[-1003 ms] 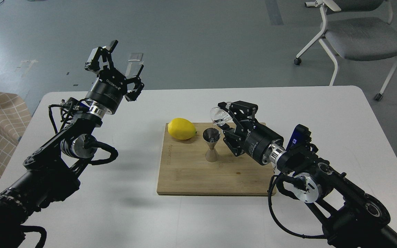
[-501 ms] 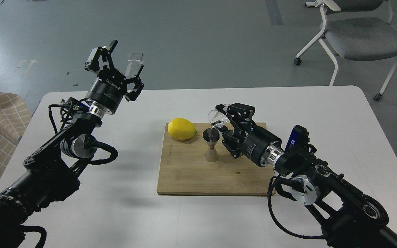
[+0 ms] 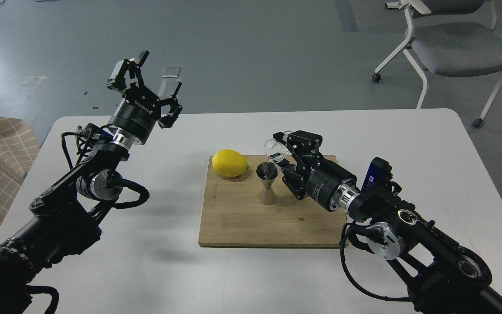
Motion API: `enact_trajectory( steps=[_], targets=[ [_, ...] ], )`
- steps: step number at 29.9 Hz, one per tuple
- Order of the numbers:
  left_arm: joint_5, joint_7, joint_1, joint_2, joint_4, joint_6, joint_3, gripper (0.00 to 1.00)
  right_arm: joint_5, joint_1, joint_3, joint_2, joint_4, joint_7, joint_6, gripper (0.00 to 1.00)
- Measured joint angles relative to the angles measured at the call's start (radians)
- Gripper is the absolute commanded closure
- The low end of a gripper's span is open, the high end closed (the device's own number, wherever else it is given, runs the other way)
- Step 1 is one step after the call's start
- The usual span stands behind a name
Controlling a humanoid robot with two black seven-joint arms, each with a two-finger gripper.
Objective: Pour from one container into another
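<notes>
A small clear glass cup (image 3: pixel 274 149) is tipped over on its side, mouth down to the left, with my right gripper (image 3: pixel 286 150) shut on it. Its lip hangs just above the upper cone of the steel jigger (image 3: pixel 268 183), which stands upright on the wooden board (image 3: pixel 233 218). A thin stream seems to run from the cup into the jigger. My left gripper (image 3: pixel 151 72) is held high over the table's far left edge, open and empty, far from both containers.
A yellow lemon (image 3: pixel 230 162) lies on the board's back left corner, close to the jigger. The white table (image 3: pixel 146 270) carries the board. A grey chair (image 3: pixel 456 43) stands beyond the table's far right.
My right gripper has stayed almost still, with the cup still tipped over the jigger. The left arm has not moved.
</notes>
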Motion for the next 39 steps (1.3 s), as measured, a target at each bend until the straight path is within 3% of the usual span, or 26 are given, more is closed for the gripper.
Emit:
enact_trajectory(
  steps=[39],
  targets=[
    [-0.001,0.0,0.0,-0.001,-0.001,0.0,0.0,0.02,0.016,-0.01,0.012,0.017,-0.002,0.0,-0.002,0.59]
  ],
)
